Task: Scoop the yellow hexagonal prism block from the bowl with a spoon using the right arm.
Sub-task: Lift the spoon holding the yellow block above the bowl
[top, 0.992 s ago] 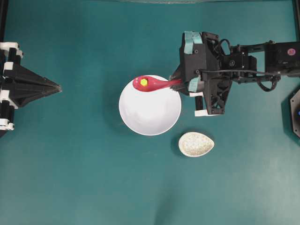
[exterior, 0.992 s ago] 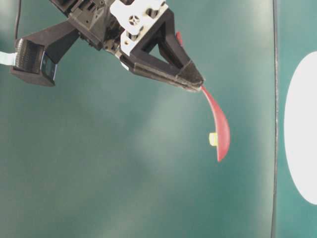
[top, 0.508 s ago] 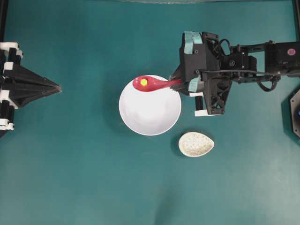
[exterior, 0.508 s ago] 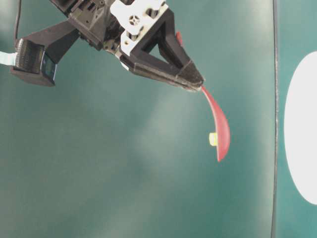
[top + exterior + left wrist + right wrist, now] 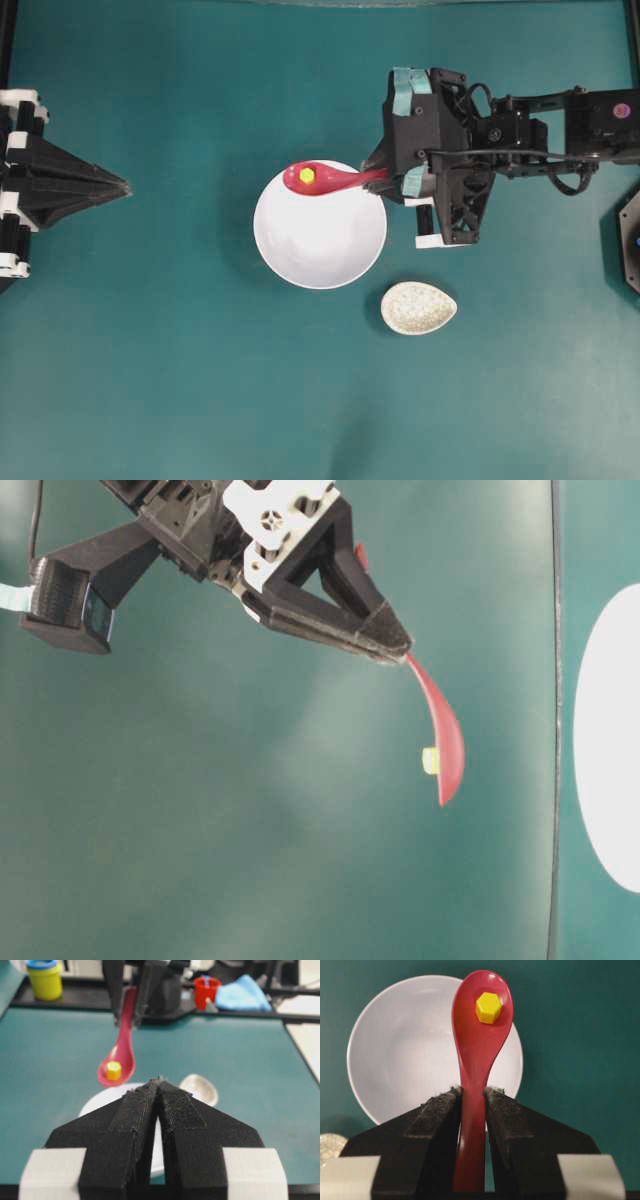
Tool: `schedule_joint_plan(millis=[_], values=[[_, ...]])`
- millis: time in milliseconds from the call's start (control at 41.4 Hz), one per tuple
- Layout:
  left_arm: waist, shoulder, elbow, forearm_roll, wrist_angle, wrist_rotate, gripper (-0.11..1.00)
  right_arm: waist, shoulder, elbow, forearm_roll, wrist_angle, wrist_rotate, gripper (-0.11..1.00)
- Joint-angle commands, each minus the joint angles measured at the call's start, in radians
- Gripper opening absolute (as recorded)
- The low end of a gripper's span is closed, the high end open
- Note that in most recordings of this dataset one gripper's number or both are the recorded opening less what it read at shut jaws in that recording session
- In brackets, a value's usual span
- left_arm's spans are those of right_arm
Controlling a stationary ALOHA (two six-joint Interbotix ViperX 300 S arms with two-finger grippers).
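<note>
My right gripper (image 5: 378, 177) (image 5: 472, 1091) is shut on the handle of the red spoon (image 5: 325, 180) (image 5: 479, 1040). The spoon is held up in the air over the far rim of the white bowl (image 5: 320, 240) (image 5: 405, 1055). In the spoon's scoop lies the yellow hexagonal prism block (image 5: 307, 175) (image 5: 488, 1007) (image 5: 113, 1070) (image 5: 430, 761). The bowl looks empty inside. My left gripper (image 5: 125, 186) (image 5: 159, 1080) rests shut at the table's left edge, pointing toward the bowl, with nothing in it.
A small speckled beige spoon rest (image 5: 418, 307) lies just right of the bowl's near side. At the table's far edge in the left wrist view stand a yellow tub (image 5: 45, 977), a red cup (image 5: 206, 990) and a blue cloth (image 5: 242, 995).
</note>
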Motion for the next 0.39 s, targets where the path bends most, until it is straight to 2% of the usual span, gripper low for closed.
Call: schedule_joint_plan(millis=[0, 363], values=[[0.0, 0.011, -0.026, 0.003, -0.011, 0.002, 0.0, 0.0, -0.026, -0.021, -0.003, -0.008, 0.002, 0.24], [0.0, 0.011, -0.025, 0.002, -0.005, 0.0, 0.0, 0.0, -0.026, -0.018, -0.003, -0.005, 0.003, 0.24]])
